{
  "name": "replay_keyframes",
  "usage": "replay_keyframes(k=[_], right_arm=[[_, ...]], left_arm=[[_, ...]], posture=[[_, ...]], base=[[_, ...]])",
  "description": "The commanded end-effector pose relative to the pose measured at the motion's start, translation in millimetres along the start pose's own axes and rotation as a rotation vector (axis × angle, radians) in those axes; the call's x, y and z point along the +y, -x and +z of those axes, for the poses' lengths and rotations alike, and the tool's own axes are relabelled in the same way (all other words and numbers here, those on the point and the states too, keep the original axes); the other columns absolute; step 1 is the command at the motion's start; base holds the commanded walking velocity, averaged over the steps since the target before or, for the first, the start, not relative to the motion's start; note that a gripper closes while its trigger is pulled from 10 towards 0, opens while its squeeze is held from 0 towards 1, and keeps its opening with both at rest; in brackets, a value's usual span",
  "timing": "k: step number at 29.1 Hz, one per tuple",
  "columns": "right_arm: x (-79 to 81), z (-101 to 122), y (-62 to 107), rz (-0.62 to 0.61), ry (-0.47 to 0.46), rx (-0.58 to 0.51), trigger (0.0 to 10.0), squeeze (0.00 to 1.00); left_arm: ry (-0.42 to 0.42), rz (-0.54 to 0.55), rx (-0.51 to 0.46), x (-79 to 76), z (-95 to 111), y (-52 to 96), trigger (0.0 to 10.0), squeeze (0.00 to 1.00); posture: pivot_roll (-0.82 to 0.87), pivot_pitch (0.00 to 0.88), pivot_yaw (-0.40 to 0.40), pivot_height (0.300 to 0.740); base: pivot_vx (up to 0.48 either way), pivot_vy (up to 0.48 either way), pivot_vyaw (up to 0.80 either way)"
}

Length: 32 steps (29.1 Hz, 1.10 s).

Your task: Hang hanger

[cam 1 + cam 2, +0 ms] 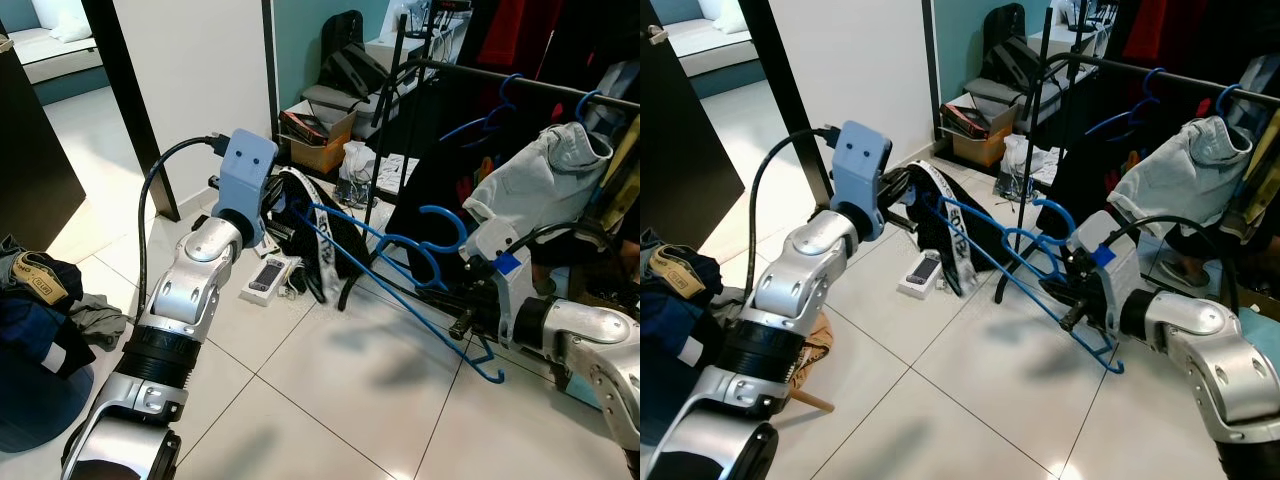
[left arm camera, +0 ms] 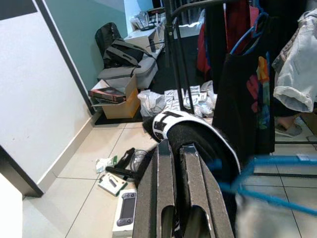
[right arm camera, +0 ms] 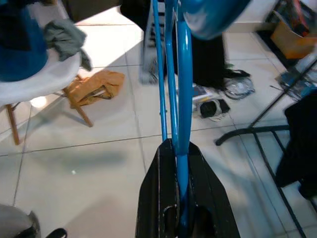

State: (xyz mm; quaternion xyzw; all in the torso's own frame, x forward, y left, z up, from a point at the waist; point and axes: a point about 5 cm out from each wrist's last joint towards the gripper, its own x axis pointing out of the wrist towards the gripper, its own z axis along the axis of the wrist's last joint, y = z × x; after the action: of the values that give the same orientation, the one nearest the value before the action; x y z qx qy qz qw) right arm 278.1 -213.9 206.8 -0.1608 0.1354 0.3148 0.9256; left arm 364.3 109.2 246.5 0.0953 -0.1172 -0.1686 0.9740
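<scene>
both grippers share the load mid-frame: right gripper [image 3: 177, 198] clenched on the blue plastic hanger [image 1: 400, 262], left gripper [image 2: 177, 198] pinching the black white-striped garment [image 1: 318, 232], keeping it spread below the black metal clothes rail [image 1: 520, 78] at upper right.

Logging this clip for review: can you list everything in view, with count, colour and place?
hanger: one, blue, held by the right pincer above the floor
garment: one, black with white band, draped on the hanger's left end
rack: one, black, ahead on the right
hung hangers: at least two, blue, on the rack's rail
denim shorts: one, pale, hanging on the rack
box: one, brown cardboard, by the wall behind
device: one, white and dark, on the tiles under the garment
clothes pile: dark blue and grey, far left
left pincer: black, shut on the garment
right pincer: black, shut on the hanger
</scene>
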Motion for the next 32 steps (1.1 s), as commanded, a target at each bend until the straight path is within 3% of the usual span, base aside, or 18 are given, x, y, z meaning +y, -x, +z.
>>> replay_keyframes(k=[1, 5, 16, 26, 32], right_arm=[[-10.4, 0, 3.2, -0.078, -0.012, 0.012, 10.0, 0.0], [-11.5, 5, -0.8, -0.109, -0.02, -0.002, 10.0, 0.0], [-8.9, 7, -3.6, -0.104, -0.026, -0.011, 10.0, 0.0], [10.0, -2, -9.9, 0.0, -0.033, 0.034, 10.0, 0.0], [3.1, 11, 0.6, 0.018, -0.072, -0.072, 10.0, 0.0]], left_arm=[[-0.002, -0.028, -0.01, -5.9, 3, 0.9, 10.0, 0.0], [-0.009, -0.076, -0.026, -14.8, 7, 1.8, 10.0, 0.0], [-0.031, -0.102, -0.035, -17.5, 7, 2.7, 10.0, 0.0], [-0.054, -0.157, -0.101, -22.5, 17, 4.8, 10.0, 0.0], [-0.075, -0.177, -0.087, -23.2, 14, 4.9, 10.0, 0.0]], posture=[[-0.09, 0.0, 0.04, 0.74], [-0.09, 0.0, 0.039, 0.74], [-0.08, 0.0, 0.038, 0.74], [-0.07, 0.0, 0.039, 0.74], [-0.08, 0.0, 0.043, 0.74]], base=[[0.0, 0.0, 0.0], [0.0, 0.0, 0.0], [0.0, 0.0, 0.0], [0.0, 0.0, 0.0], [0.0, 0.0, 0.0]])
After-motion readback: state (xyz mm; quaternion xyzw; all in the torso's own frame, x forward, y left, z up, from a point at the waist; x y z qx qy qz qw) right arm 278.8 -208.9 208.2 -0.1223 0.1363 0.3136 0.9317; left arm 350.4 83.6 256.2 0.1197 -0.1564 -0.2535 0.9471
